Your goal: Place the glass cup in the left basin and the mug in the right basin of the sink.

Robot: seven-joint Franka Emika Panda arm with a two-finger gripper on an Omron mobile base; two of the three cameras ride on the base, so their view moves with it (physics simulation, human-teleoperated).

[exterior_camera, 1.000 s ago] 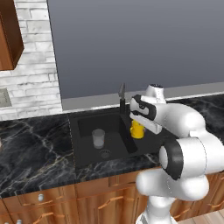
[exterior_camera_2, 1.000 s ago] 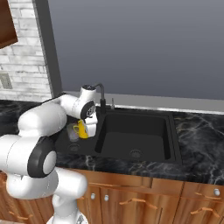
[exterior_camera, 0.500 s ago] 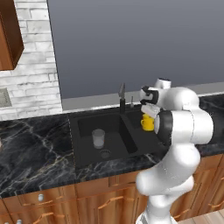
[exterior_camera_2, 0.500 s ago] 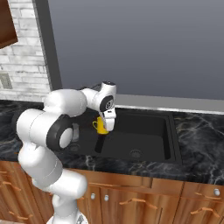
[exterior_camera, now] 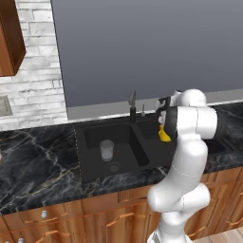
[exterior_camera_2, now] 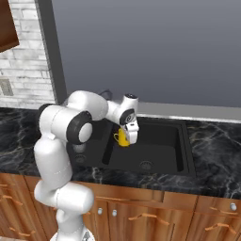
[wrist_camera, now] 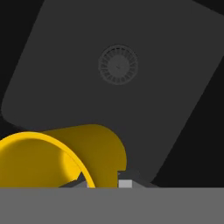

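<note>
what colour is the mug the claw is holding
Bright yellow mug, clearest in the hand view.

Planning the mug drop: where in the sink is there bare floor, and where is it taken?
The right basin is bare around its drain, right under the pincer shut on the mug. The left basin is taken mid-floor by the glass cup.

Pincer [exterior_camera_2: 126, 139] w/ yellow mug [exterior_camera_2: 122, 137] gripped, above right basin [exterior_camera_2: 155, 150] of sink

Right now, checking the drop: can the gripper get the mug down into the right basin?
Probably yes. The gripper holds the mug above the right basin, whose floor and drain look bare below.
</note>
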